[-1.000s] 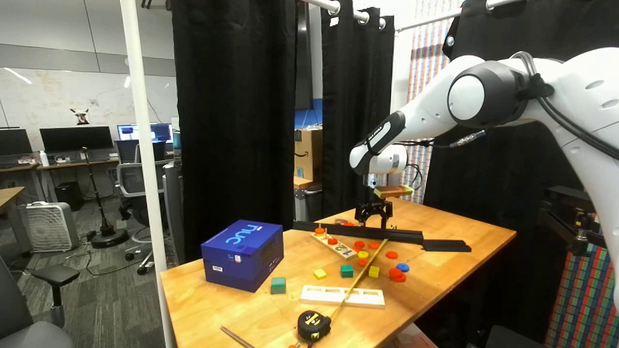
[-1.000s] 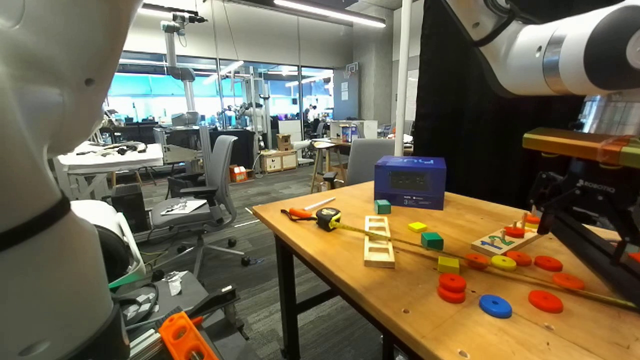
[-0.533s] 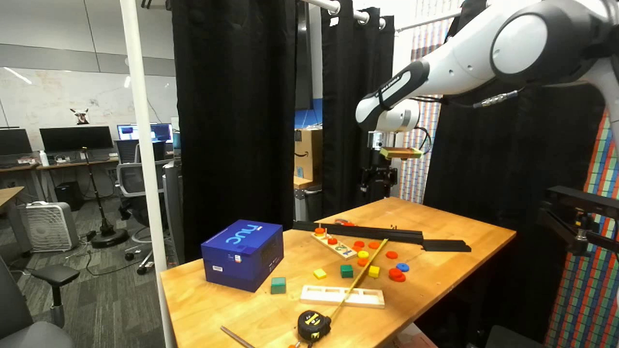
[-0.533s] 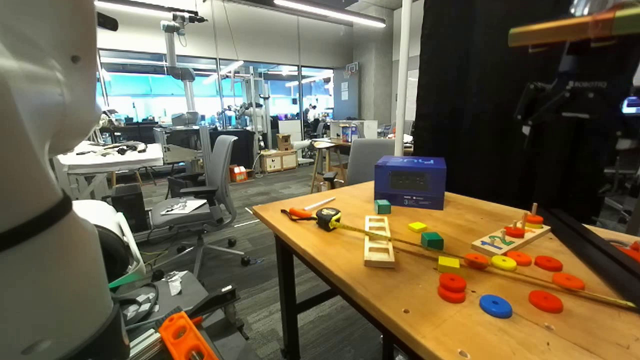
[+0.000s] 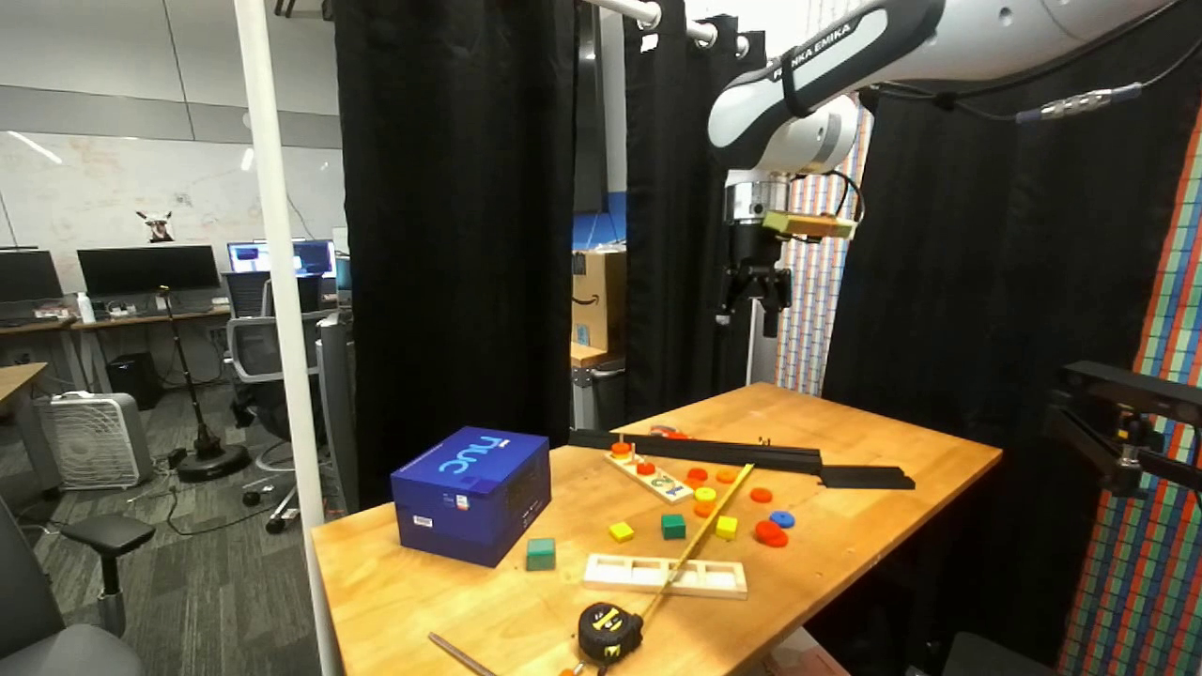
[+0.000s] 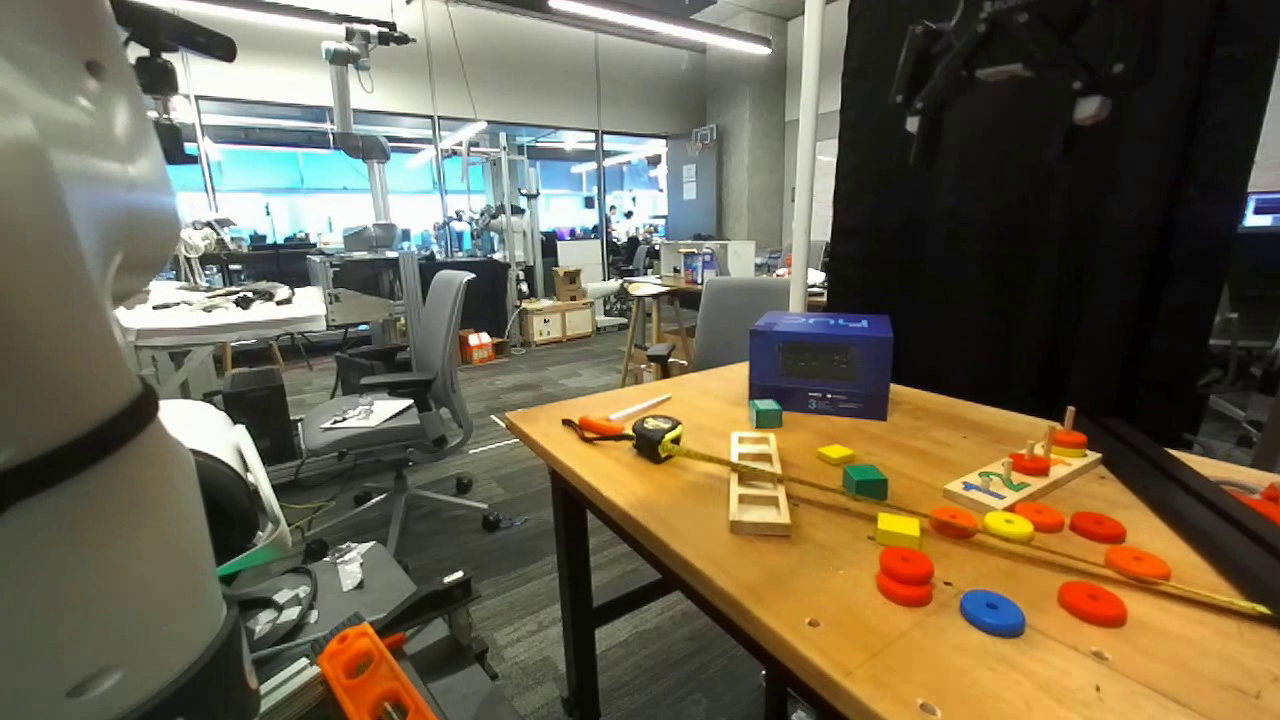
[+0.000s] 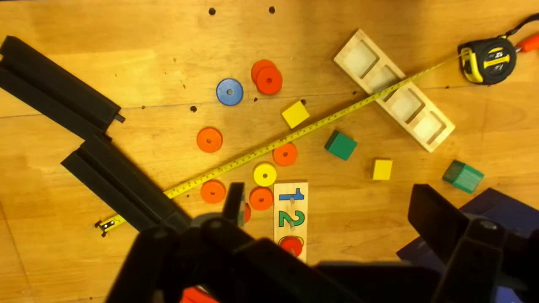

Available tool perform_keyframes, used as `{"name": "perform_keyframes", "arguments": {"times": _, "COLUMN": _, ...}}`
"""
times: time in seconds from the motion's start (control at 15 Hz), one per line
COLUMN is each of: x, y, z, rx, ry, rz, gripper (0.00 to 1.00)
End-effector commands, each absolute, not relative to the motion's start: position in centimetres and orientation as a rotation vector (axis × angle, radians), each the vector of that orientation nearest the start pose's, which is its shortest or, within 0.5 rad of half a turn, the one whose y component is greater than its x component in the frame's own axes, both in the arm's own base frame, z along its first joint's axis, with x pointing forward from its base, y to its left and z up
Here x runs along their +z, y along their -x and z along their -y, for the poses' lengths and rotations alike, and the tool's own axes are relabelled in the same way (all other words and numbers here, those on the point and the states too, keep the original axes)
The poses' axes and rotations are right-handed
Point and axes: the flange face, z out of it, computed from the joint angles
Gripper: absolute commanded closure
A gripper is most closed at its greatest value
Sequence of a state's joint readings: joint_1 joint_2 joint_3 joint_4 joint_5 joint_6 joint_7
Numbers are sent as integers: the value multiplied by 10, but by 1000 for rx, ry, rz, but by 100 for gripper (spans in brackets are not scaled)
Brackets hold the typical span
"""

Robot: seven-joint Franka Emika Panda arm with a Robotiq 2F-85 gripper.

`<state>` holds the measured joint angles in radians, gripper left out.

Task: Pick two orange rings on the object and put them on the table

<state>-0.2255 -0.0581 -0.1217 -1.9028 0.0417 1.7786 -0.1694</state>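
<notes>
Two orange-red rings sit on pegs of a wooden number board [image 6: 1000, 488], one on a middle peg [image 6: 1030, 464] and one on the far peg [image 6: 1068, 438] above a yellow piece. In the wrist view the board [image 7: 301, 235] shows one of these rings [image 7: 292, 245]; its far end is hidden behind my gripper. Several more orange rings lie loose on the table [image 5: 892, 432], such as this ring [image 7: 209, 139]. My gripper [image 5: 747, 321] is open and empty, high above the table. Its two fingers also show wide apart in the wrist view [image 7: 328, 187].
A blue box [image 5: 470, 498] stands near the board. A long black bar [image 5: 695, 449] lies behind it. A tape measure [image 7: 487, 61] has its yellow blade stretched across the table. A slotted wooden tray [image 7: 396, 90], a blue ring [image 7: 229, 91], and yellow and green blocks [image 7: 341, 145] lie around.
My gripper has risen from low over the table by the black bar to high above it. The rings, the board and the other things on the table have not moved.
</notes>
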Motion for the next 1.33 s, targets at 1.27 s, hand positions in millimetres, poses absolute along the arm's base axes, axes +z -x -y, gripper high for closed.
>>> {"name": "perform_keyframes", "arguments": {"times": 1.27, "x": 511, "y": -334, "z": 46, "rx": -26, "ry": 3144, "rz": -438, "gripper": 0}}
